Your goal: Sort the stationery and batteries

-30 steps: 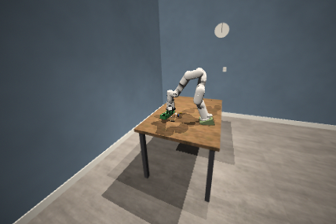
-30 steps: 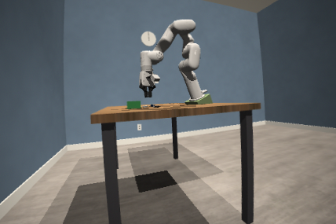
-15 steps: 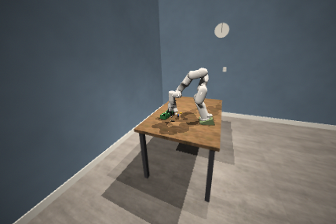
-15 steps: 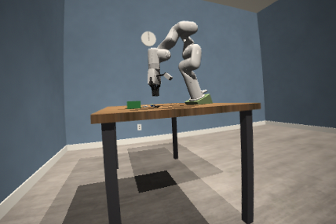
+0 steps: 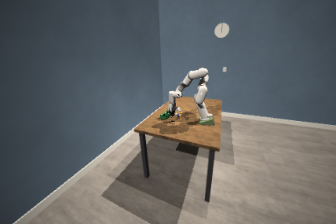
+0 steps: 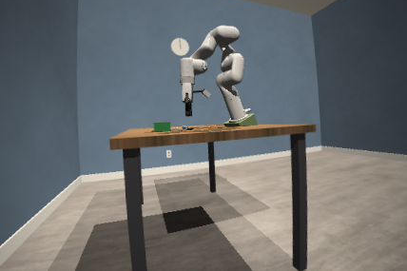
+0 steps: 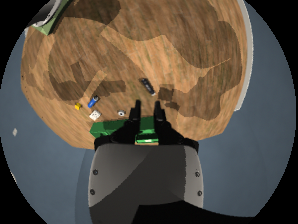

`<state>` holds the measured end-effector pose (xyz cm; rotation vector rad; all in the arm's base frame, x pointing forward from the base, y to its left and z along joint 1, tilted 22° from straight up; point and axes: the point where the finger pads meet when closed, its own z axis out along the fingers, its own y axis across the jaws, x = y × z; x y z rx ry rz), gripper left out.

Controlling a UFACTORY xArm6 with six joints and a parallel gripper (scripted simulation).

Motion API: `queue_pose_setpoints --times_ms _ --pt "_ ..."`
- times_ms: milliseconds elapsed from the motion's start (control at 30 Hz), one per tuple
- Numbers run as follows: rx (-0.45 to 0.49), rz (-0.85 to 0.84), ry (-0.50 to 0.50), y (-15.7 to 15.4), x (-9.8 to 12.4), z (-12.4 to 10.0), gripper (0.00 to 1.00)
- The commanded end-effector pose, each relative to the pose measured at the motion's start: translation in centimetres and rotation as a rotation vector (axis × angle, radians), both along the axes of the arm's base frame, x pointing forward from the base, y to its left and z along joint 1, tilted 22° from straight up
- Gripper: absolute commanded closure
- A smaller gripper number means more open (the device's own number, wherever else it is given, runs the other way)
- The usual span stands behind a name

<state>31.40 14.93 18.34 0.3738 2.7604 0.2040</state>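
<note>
Pincer (image 5: 173, 115) (image 6: 188, 115) (image 7: 147, 107) raised over the wooden table (image 5: 196, 138) (image 6: 214, 135) (image 7: 195, 45), its fingers parted a little, nothing between them. Dark cylinder (image 7: 147, 86) lies on the wood just beyond my fingertips in the wrist view, apart from them. Green bins (image 5: 163, 116) (image 6: 162, 126) (image 7: 101, 129) stand on the table, partly behind my fingers in that view; letters and contents unreadable. Near them: small round piece (image 7: 121, 113), white piece (image 7: 95, 115), blue cylinder (image 7: 93, 102), yellow piece (image 7: 78, 106).
</note>
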Motion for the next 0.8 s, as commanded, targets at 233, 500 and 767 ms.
queue_pose_setpoints --times_ms 233,500,767 --pt "-0.112 0.311 -0.038 0.04 0.08 0.14 0.77" --pt "-0.177 0.513 -0.057 0.03 0.08 0.14 0.77" --pt "-0.190 0.575 -0.059 0.03 0.08 0.14 0.77"
